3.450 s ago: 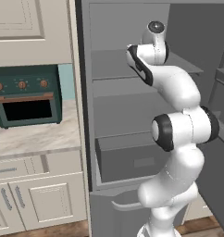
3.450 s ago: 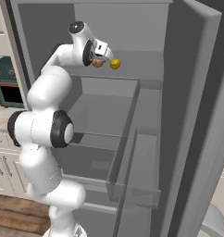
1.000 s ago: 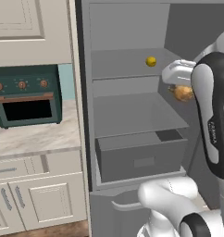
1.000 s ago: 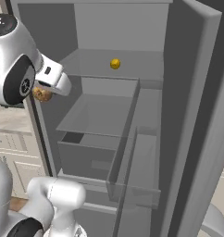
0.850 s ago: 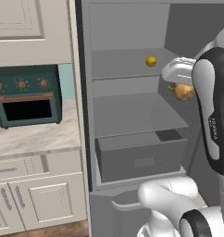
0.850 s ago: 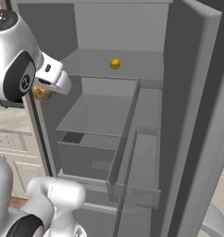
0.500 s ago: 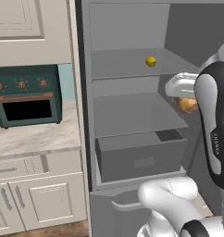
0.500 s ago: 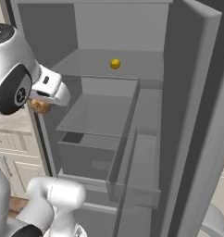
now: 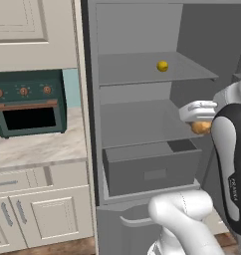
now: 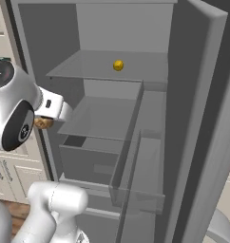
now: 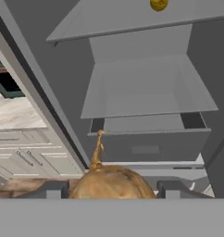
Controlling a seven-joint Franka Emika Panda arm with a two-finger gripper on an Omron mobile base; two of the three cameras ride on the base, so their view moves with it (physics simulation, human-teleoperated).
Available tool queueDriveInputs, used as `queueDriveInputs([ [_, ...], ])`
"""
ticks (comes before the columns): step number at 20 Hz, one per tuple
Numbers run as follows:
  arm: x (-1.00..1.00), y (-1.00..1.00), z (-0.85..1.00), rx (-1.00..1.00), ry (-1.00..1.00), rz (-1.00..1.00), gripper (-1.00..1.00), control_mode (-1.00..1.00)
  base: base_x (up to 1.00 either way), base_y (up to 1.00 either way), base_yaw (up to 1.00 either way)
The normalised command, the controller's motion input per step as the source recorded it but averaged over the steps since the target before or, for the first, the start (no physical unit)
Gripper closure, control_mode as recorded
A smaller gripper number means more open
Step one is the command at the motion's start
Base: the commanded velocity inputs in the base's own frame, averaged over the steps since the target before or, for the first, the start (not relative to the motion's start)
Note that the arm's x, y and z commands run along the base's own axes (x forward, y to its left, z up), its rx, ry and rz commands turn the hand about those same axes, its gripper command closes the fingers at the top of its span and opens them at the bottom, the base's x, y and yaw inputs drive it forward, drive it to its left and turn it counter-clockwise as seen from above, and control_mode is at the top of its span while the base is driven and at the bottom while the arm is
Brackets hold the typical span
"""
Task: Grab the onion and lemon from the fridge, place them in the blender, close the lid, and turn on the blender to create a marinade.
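One onion [image 11: 111,181] pinched in the gripper [image 11: 111,189], out in front of the open fridge [image 9: 137,30].
Fingers [image 11: 53,189] press the bulb from both sides, its pointed tip toward the grey drawer [image 9: 152,167]; beyond, a bare middle shelf [image 10: 100,116]; farthest, the lemon [image 9: 163,65] sits alone on the upper shelf [image 9: 137,69].

Cream cabinets [image 9: 28,214], marble counter [image 9: 38,149], wooden floor [image 9: 58,247]
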Motion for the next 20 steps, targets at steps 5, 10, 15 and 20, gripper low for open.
queueDriveInputs([
  [5, 0.0, 0.0, 0.0, 0.0, 0.0, 0.0, 1.0, -1.0, 0.0, 0.0, 0.0],
  [10, -0.15, 0.0, -0.01, 0.0, 0.0, 0.0, 1.0, -1.0, 0.0, 0.0, 0.0],
  [15, 0.0, 0.0, 0.0, 0.0, 0.0, 0.0, 1.0, 1.0, -0.35, 0.0, 0.06],
  [20, 0.0, 0.0, 0.0, 0.0, 0.0, 0.0, 1.0, 1.0, -0.33, 0.15, 0.27],
])
